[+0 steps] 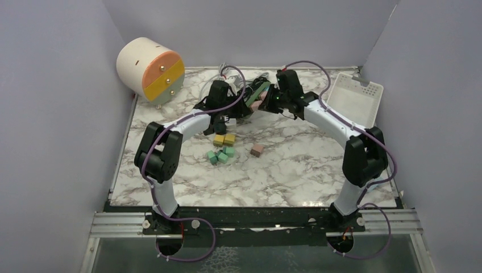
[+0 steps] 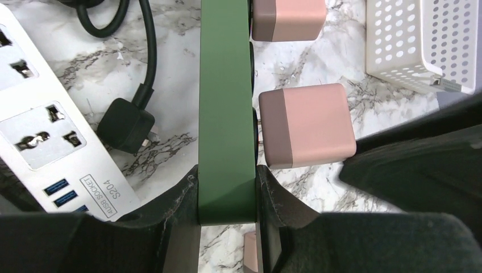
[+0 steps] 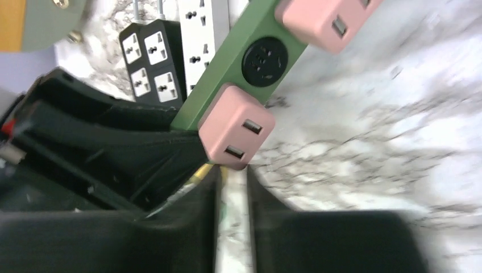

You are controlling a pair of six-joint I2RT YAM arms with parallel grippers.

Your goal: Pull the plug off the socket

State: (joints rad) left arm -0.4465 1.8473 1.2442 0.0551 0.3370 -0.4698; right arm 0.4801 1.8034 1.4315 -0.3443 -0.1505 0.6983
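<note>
- The left gripper (image 2: 226, 183) is clamped on the near end of the green power strip (image 2: 226, 102), one finger on each long side.
- Just beyond its right finger, a pink plug (image 2: 310, 125) sits in the strip's face.
- The right gripper (image 3: 233, 177) has its fingers drawn nearly together, holding nothing. That plug is just past their tips.
- Left of the green strip lie a black plug (image 2: 126, 124) and a white power strip (image 2: 40, 114).

Marble table (image 1: 295, 182) boxed in by plain lavender walls (image 1: 51, 114).
The walls stand at the table's left, far and right edges; its white top is veined grey, a silver metal rail (image 1: 113, 223) runs along its near edge, and soft, even light falls across it.
</note>
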